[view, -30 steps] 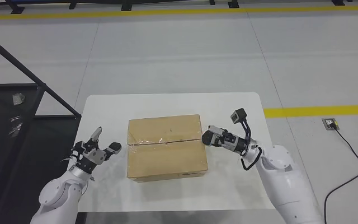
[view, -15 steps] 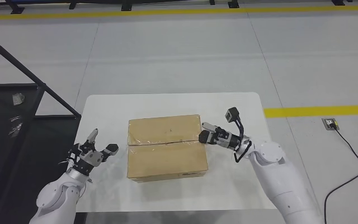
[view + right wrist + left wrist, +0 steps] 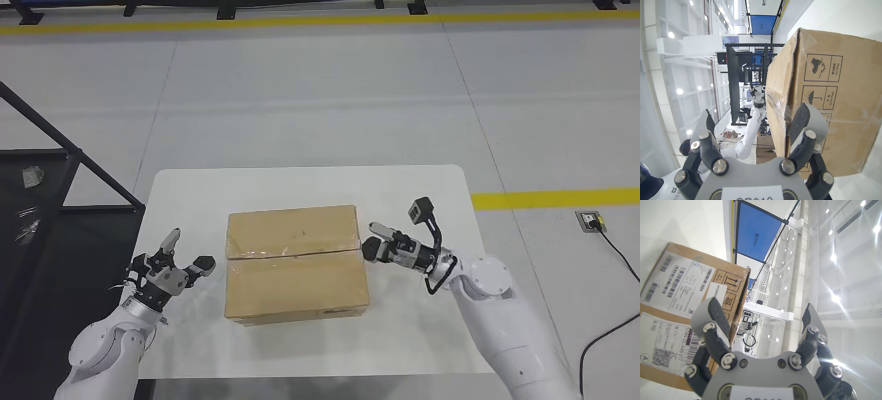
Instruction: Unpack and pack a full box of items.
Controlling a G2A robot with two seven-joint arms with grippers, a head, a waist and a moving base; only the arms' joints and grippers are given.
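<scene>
Nearest, the left gripper [image 3: 188, 255] hovers over the table's [image 3: 420, 190] left part, fingers spread wide, apart from the box [image 3: 295, 265]; the box stands mid-table, flaps shut, tape [image 3: 290, 256] along the top seam, labels [image 3: 664, 332] on its left side; the right gripper [image 3: 374, 247] sits just beside the box's right side, level with the seam, fingers also spread, one pad [image 3: 800, 121] in front of the side wall; whether it touches I cannot tell.
</scene>
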